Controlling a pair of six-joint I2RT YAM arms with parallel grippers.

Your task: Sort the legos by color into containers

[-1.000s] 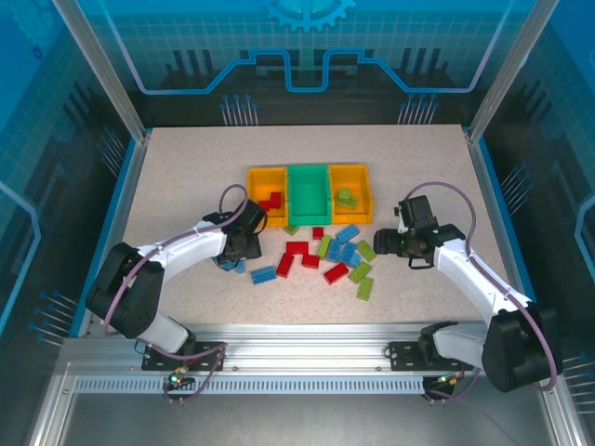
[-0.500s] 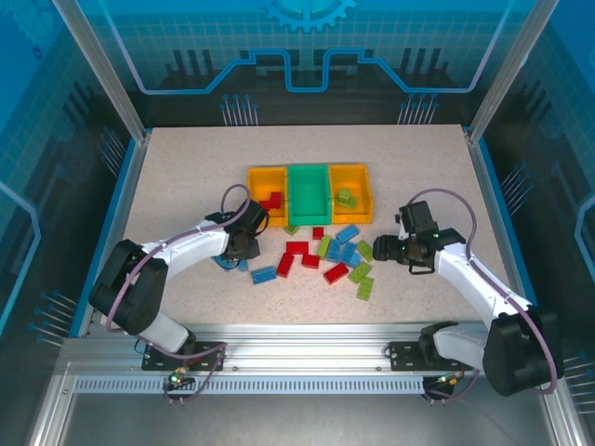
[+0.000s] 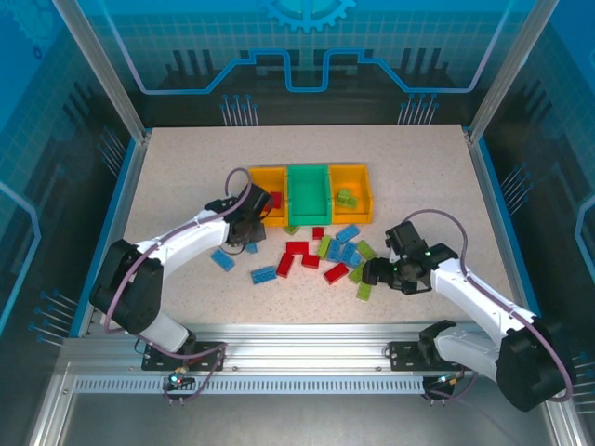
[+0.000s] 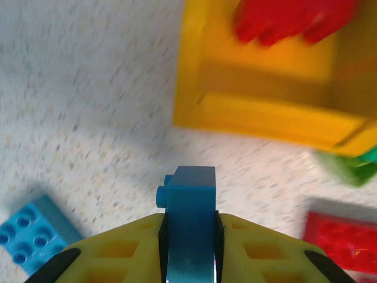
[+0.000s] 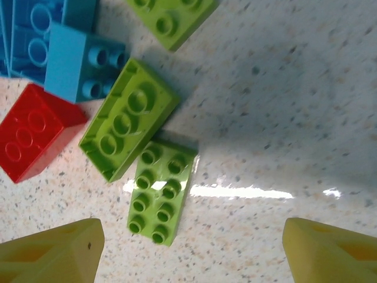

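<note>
My left gripper (image 4: 189, 236) is shut on a small blue lego (image 4: 189, 197), held just above the table in front of the left yellow-orange container (image 4: 265, 118), which holds red legos (image 4: 288, 20). From above, this gripper (image 3: 248, 240) sits at that container's (image 3: 259, 176) near left corner. My right gripper (image 5: 191, 253) hangs open over a flat light green lego (image 5: 160, 191), which lies nearer its left fingertip. In the top view it (image 3: 368, 273) is at the right of the loose pile. The green container (image 3: 309, 195) stands between the two yellow-orange ones.
The right yellow-orange container (image 3: 361, 200) holds a light green lego (image 3: 346, 197). Loose red (image 3: 296, 249), blue (image 3: 264, 274) and light green (image 3: 365, 289) legos lie in front of the row. A blue lego (image 3: 221, 258) lies alone to the left. A red lego (image 5: 35, 132) and a blue one (image 5: 82, 62) lie left of the right gripper.
The left gripper shut on the blue lego and moved up toward the left container. The right gripper moved left and nearer, over the light green legos.
</note>
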